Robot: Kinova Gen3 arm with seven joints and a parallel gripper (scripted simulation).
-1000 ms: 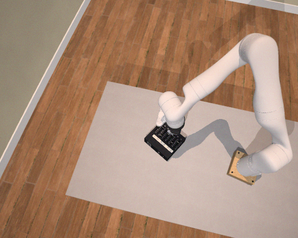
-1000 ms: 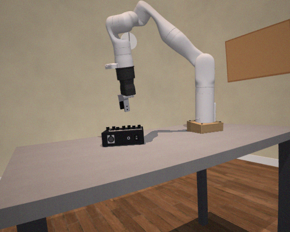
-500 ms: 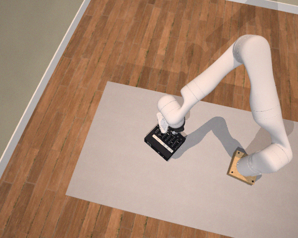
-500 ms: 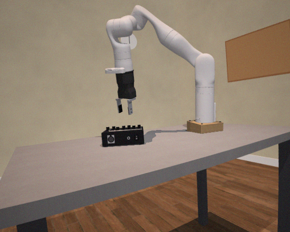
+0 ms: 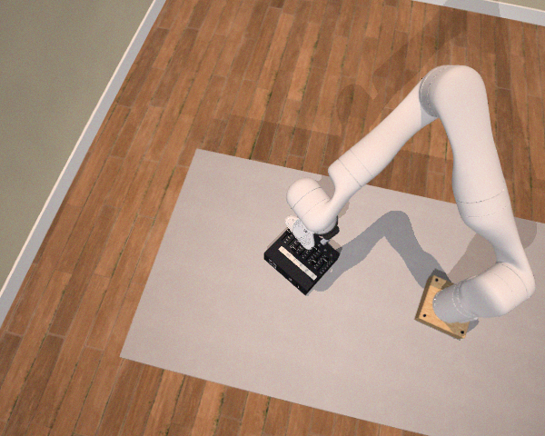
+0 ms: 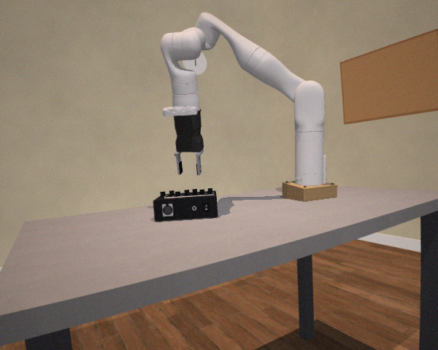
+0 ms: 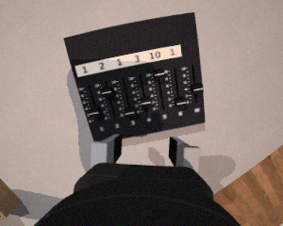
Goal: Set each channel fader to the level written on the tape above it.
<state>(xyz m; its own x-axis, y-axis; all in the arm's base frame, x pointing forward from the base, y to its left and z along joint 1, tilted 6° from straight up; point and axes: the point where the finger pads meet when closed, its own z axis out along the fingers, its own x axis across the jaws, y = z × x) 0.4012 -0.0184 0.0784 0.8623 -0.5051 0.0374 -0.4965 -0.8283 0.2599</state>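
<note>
1. Top: the lighting desk [image 5: 289, 271] [image 6: 185, 207] [image 7: 132, 35] lay partly hidden beneath the pincer's wrist.
2. Exterior: the pincer [image 6: 189, 173] [image 7: 145, 145] hung released above the desk, fingers apart, touching nothing.
3. Wrist: beyond the fingertips, the tape [image 7: 128, 61] read 1, 2, 1, 3, 10, 1.

Black lighting desk [image 5: 287, 272] [image 6: 185, 207] [image 7: 132, 40], upright on the pale table [image 5: 207, 304] [image 6: 109, 249] [image 7: 28, 56].

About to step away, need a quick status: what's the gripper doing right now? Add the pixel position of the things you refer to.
Gripper [image 6: 189, 173] [image 7: 145, 145]: open, holding nothing, fingers apart above the lighting desk [image 5: 287, 267] [image 6: 185, 208] [image 7: 132, 44].
</note>
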